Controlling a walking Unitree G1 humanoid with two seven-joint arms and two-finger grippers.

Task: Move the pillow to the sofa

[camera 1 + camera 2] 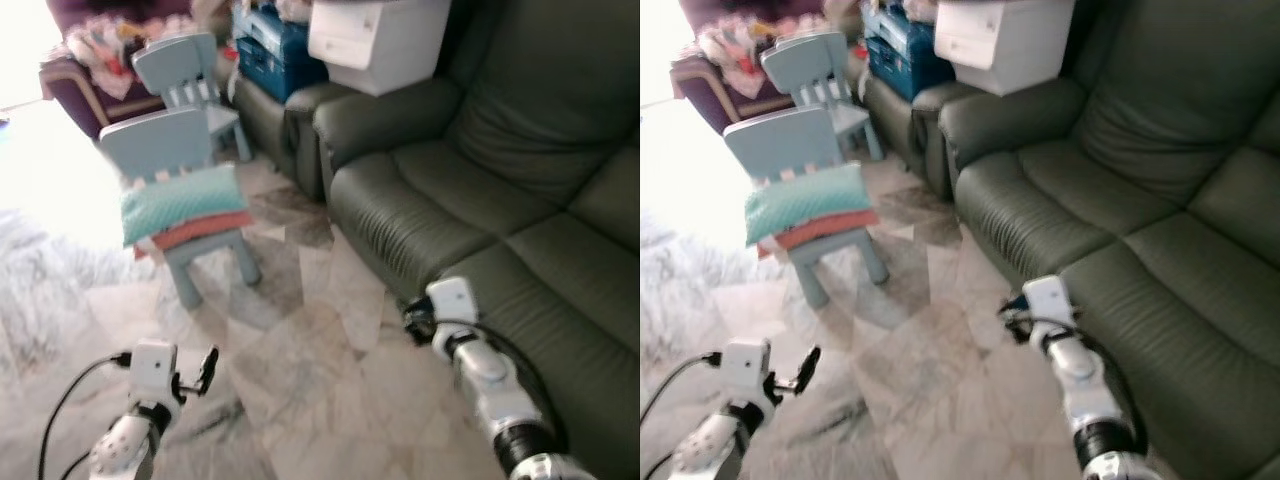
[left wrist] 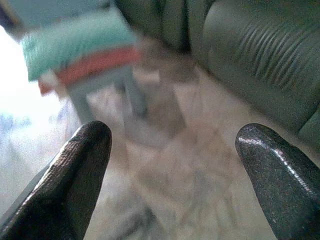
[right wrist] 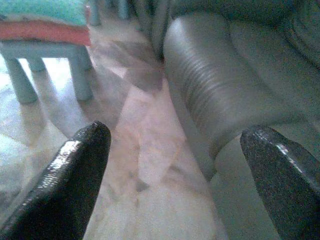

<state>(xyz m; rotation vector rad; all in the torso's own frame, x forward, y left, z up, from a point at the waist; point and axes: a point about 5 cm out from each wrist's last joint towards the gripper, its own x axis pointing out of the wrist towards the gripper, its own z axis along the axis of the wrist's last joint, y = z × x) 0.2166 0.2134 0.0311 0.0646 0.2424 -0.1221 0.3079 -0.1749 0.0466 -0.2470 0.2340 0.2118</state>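
Pillow: the teal pillow (image 1: 183,200) lies on top of an orange cushion (image 1: 200,230) on the seat of a small light-blue chair (image 1: 165,150), well apart from both grippers.
Sofa: the dark green sofa (image 1: 480,200) stands to the right of the chair, with marble floor (image 1: 300,350) between them.
Left gripper: the left gripper (image 2: 170,175) is high over the floor, fingers spread wide, holding nothing.
Right gripper: the right gripper (image 3: 175,175) is near the front edge of the sofa, fingers also wide apart and empty.
Behind: a second blue chair (image 1: 190,65) and a white box (image 1: 375,40).
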